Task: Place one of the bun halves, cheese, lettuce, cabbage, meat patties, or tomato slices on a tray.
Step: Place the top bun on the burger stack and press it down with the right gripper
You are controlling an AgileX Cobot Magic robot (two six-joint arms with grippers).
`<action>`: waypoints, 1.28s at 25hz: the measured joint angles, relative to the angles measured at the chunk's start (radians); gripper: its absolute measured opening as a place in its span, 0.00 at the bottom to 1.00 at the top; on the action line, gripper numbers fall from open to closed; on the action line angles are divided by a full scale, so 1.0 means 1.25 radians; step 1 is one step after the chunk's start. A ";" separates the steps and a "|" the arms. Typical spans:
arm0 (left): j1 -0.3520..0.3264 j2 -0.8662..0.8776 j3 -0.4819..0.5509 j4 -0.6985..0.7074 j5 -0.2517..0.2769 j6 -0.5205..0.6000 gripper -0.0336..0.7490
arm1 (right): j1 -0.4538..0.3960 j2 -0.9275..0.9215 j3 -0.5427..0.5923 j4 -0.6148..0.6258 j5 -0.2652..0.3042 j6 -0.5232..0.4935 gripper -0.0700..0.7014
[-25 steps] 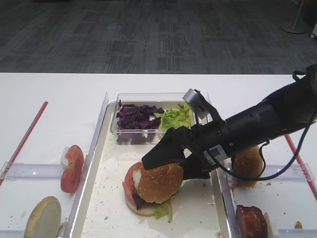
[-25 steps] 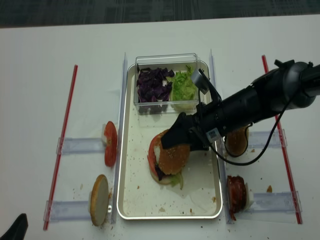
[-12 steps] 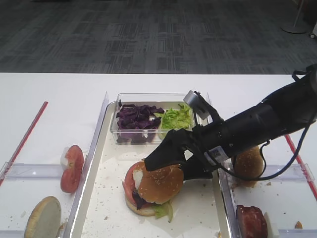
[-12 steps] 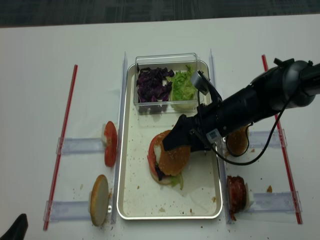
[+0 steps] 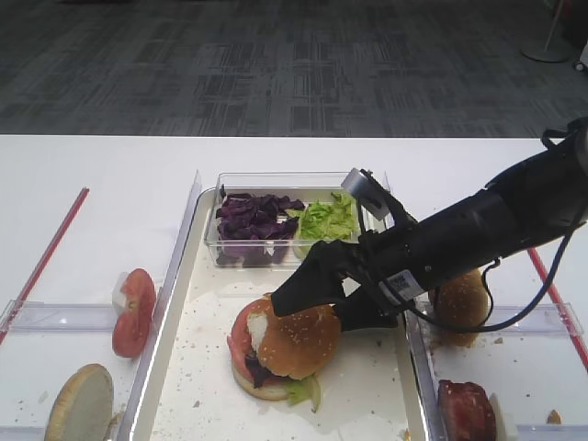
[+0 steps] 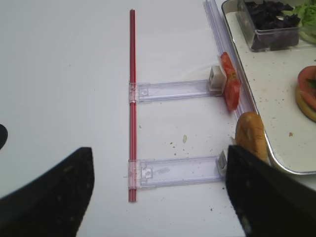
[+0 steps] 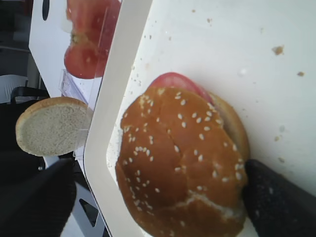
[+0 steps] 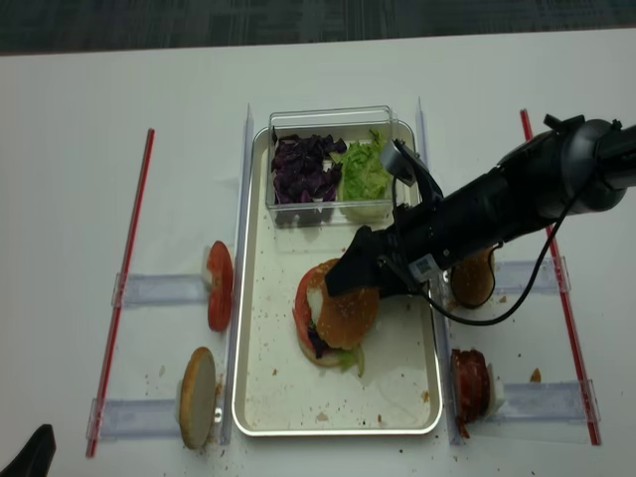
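The sesame bun top [image 5: 296, 340] [image 8: 348, 316] with a pale torn patch sits on a stack of tomato, lettuce and bun base on the tray [image 5: 170, 303] [image 8: 238, 328]. My right gripper [image 5: 317, 308] [image 7: 158, 200] is open just above it. One finger is well clear of the crust and the other is close against it. Tomato slices [image 5: 133, 312] [image 6: 229, 86] stand on a holder left of the tray. Lettuce [image 5: 323, 219] and cabbage [image 5: 255, 216] fill a clear box at the tray's far end. I see no cheese. My left gripper [image 6: 158, 197] hangs open over bare table.
A flat pale bun disc [image 5: 78, 404] [image 6: 251, 136] leans at the tray's near left. Right of the tray are another sesame bun [image 5: 459, 299] and a meat patty [image 5: 467, 409] on clear holders. Red strips [image 6: 132, 98] [image 8: 552, 229] run along the table on both sides.
My right gripper has hardly moved, still open. The bun top stays on the stack. The left gripper is unchanged.
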 joint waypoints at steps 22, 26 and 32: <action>0.000 0.000 0.000 0.000 0.000 0.000 0.69 | 0.000 0.000 -0.062 -0.115 -0.051 0.082 0.99; 0.000 0.000 0.000 0.000 0.000 0.000 0.69 | 0.000 0.000 -0.072 -0.124 -0.052 0.087 0.99; 0.000 0.000 0.000 0.000 0.000 0.000 0.69 | 0.000 0.000 -0.102 -0.164 -0.048 0.123 0.99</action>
